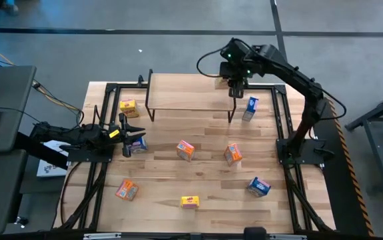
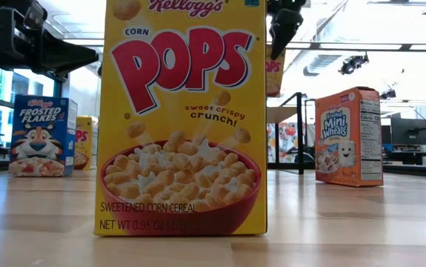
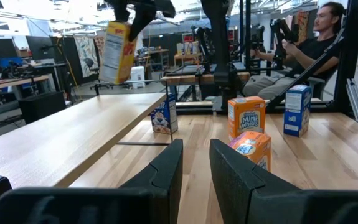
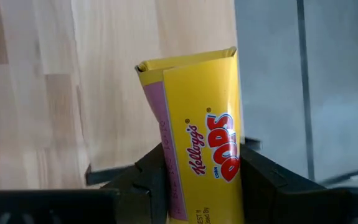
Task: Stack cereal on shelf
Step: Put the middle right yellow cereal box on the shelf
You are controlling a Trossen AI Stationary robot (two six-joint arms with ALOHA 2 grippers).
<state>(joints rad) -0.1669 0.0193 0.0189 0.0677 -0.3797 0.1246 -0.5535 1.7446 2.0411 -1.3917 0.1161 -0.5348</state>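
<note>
My right gripper [image 1: 236,85] hangs over the right end of the shelf [image 1: 184,93], shut on a yellow cereal box [image 4: 197,124]. The left wrist view shows that box [image 3: 116,53] in the air above the shelf's plank [image 3: 73,137]. My left gripper [image 1: 134,137] hovers level and part open at the table's left side, beside a blue box [image 1: 138,143]. Loose on the table stand a yellow box [image 1: 129,107], orange boxes [image 1: 185,150] [image 1: 232,153] [image 1: 126,191], blue boxes [image 1: 250,108] [image 1: 258,187] and another yellow box [image 1: 190,202]. My right gripper pinches the yellow box between its two fingers [image 4: 150,177], at the box's upper end [image 3: 119,25]. The fingers come from above, slanting down. The box hangs below them, tilted and lifted clear of the shelf's plank [image 4: 116,74].
Black rails [image 1: 284,127] frame the table on both sides. The shelf's thin black legs [image 1: 231,110] stand on the tabletop. Beyond the table's right side sits a person [image 3: 315,43]. In the low view a yellow box [image 2: 181,119] fills the foreground.
</note>
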